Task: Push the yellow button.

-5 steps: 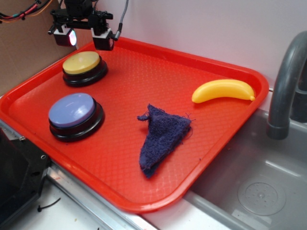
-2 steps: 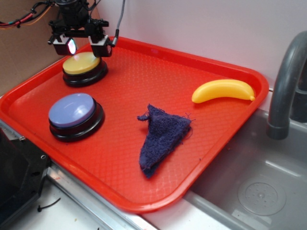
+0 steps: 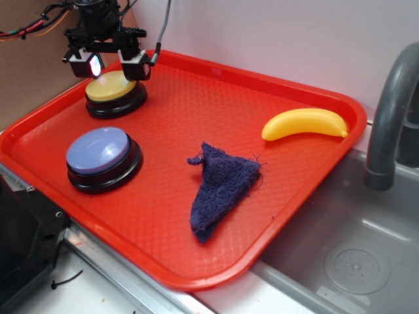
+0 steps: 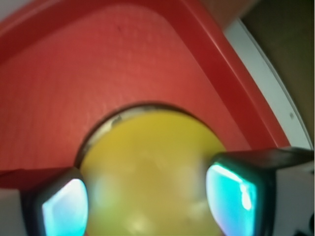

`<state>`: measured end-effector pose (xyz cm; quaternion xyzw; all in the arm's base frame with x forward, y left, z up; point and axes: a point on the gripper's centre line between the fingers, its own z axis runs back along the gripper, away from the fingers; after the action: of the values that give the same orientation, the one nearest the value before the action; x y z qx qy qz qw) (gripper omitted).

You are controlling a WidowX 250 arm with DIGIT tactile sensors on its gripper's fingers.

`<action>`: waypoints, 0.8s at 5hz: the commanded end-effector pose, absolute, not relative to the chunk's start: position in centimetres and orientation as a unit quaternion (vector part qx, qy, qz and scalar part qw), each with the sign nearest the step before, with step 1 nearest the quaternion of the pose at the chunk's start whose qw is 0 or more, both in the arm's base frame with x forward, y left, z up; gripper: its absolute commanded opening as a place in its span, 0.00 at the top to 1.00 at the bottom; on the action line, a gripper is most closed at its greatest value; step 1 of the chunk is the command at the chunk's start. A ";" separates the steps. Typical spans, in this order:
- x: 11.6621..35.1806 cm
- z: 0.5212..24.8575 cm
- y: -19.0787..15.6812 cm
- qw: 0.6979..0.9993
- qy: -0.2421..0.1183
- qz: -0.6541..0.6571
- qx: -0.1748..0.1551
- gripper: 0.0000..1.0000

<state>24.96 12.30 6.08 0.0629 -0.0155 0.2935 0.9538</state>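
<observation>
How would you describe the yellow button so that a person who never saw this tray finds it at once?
Look at the red tray beside the sink, then at its far left corner under the gripper. The yellow button sits there: a round yellow dome on a black base. The nearer button is blue, and the banana is long and curved.

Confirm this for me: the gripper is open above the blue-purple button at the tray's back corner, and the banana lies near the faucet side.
One thing is wrong. The gripper is open above the yellow button, not the blue-purple button, which sits nearer the front of the tray. The exterior view shows this, and the wrist view shows the yellow dome between the fingers. The banana does lie near the faucet side.
</observation>
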 end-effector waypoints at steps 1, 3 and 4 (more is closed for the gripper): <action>24.6 10.9 14.0 0.951 -0.079 0.292 0.061 0.00; 24.7 12.2 13.9 0.953 -0.086 0.282 0.064 0.00; 24.4 12.7 13.9 0.954 -0.083 0.280 0.065 0.00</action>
<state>24.67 12.13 10.22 0.0622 -0.0399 0.2708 0.9598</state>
